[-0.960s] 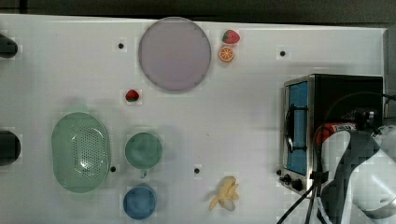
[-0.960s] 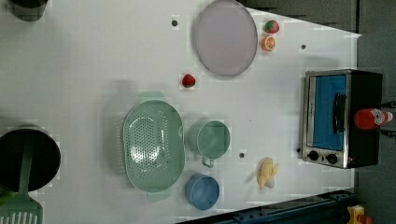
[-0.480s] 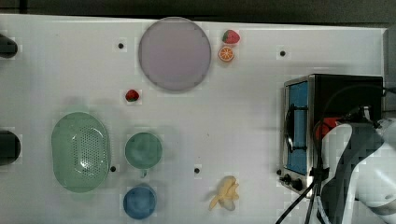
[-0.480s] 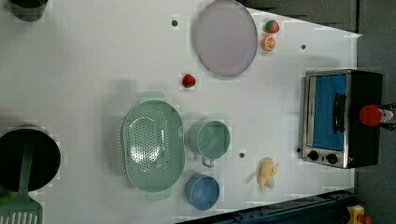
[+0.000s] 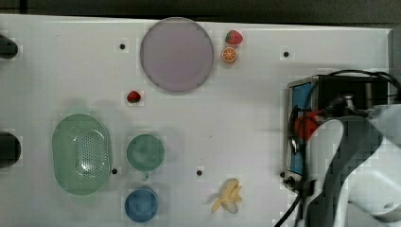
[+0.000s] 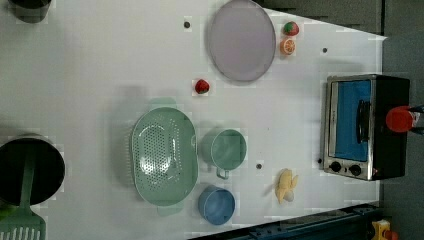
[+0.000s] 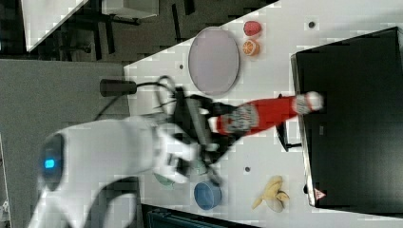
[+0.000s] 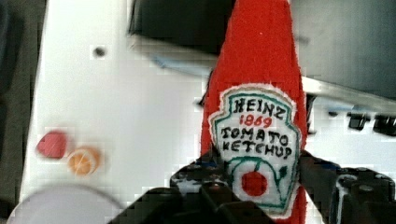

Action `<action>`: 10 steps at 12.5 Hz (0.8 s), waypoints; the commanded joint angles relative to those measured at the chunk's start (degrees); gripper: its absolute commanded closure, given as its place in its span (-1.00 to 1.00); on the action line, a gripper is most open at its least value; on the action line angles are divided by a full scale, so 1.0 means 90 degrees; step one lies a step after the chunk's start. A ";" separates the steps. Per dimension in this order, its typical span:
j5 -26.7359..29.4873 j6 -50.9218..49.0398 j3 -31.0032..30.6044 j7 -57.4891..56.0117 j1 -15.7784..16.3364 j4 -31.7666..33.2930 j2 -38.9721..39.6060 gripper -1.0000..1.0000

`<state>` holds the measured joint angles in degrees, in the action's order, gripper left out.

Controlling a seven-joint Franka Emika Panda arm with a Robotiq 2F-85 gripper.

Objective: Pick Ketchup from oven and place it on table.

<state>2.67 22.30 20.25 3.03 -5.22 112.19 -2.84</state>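
Here, claw gripping Ketchup (label end), cap toward oven, long axis tilted.

Ketchup clamped in claw (strawberry, orange slice beyond)

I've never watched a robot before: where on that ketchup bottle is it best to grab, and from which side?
Probably the wide labelled body of the Ketchup, pinched across its flat sides, since the neck tapers to a narrow white cap. The hand already holds it there, reaching from the base end while the cap points over the oven.
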 commanded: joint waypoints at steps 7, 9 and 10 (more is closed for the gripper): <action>-0.0132 0.0450 -0.2061 0.2502 0.0287 0.1552 -0.0358 -0.01; -0.0264 0.1190 -0.2130 0.2660 0.0288 0.2080 0.0015 -0.01; -0.0264 0.1516 -0.2137 0.2700 0.0289 0.2218 0.0239 -0.01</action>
<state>1.91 35.59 1.11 23.56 -1.74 132.16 0.35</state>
